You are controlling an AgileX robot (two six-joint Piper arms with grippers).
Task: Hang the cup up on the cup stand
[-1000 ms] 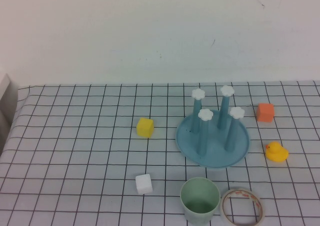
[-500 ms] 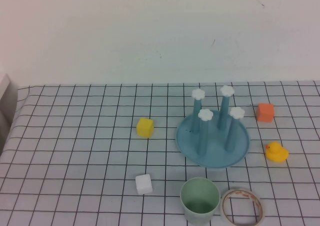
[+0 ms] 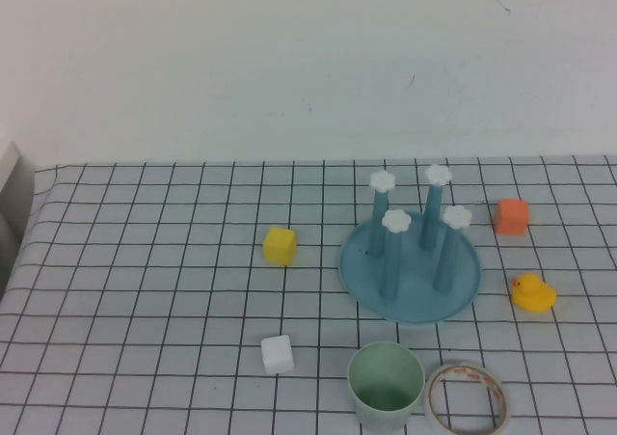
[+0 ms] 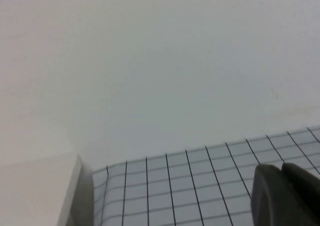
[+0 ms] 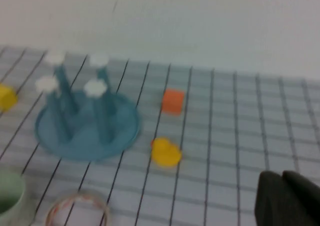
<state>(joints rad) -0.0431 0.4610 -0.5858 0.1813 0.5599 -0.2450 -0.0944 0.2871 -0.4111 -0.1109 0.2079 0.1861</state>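
Three cubes (image 3: 280, 245), one duck (image 3: 532, 292), one cup (image 3: 386, 387)

Cup at the near edge, stand just behind it.
The cup (image 3: 386, 386) stands upright, the tape roll (image 3: 467, 397) just beside it on the right. Behind sits the cup stand (image 3: 410, 273); a duck (image 3: 532, 292) lies right of it, one block (image 3: 280, 245) left, another (image 3: 277, 354) left of the cup.

Left hand (image 4: 283, 175) (fingers together) above gridded tablecloth (image 4: 190, 186), facing wall (image 4: 160, 60).
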